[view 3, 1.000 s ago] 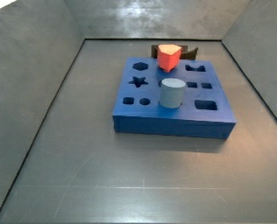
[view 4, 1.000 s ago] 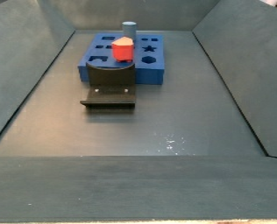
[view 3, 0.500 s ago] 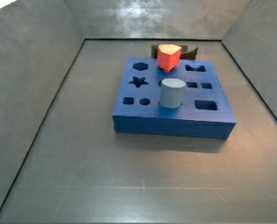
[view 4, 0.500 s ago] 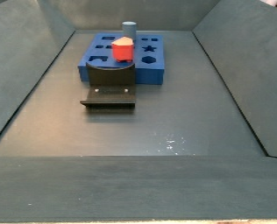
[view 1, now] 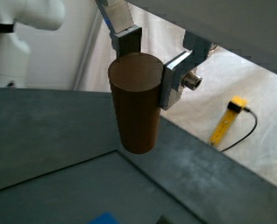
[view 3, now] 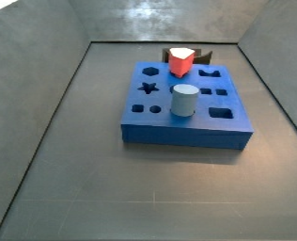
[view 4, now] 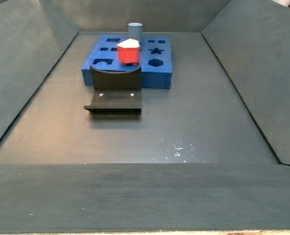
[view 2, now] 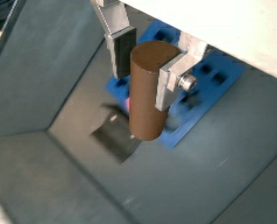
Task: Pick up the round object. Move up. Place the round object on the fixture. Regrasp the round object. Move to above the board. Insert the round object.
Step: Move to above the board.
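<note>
1. The grey bin floor (view 3: pixel 101 179) fills both side views, with sloped grey walls around it; no arm or gripper shows in either side view.
2. The board (view 3: pixel 189 127) is the largest item, a thick blue slab lying flat near the middle of the floor. In a side view a star hole (view 3: pixel 148 88) sits toward 10 o'clock on its top face. In a wrist view the board (view 2: pixel 218 74) shows far below, behind the fingers.
3. The fixture (view 4: pixel 115 95) is dark and stands on the floor touching the board's near edge in a side view; in a side view (view 3: pixel 199 54) it peeks out at the board's 12 o'clock edge.
4. The grey cylinder (view 3: pixel 185 100) stands upright in the board, about mid-face.
5. The red block (view 3: pixel 180 62) stands at the board's 12 o'clock edge.
6. The gripper (view 1: pixel 151 63) appears only in both wrist views (view 2: pixel 148 66), high above the bin. Its silver fingers (view 1: pixel 127 39) pinch the round object (view 1: pixel 135 101) near its upper end.
7. The round object's long axis runs along the fingers, its free end pointing down toward the floor (view 2: pixel 149 92).
</note>
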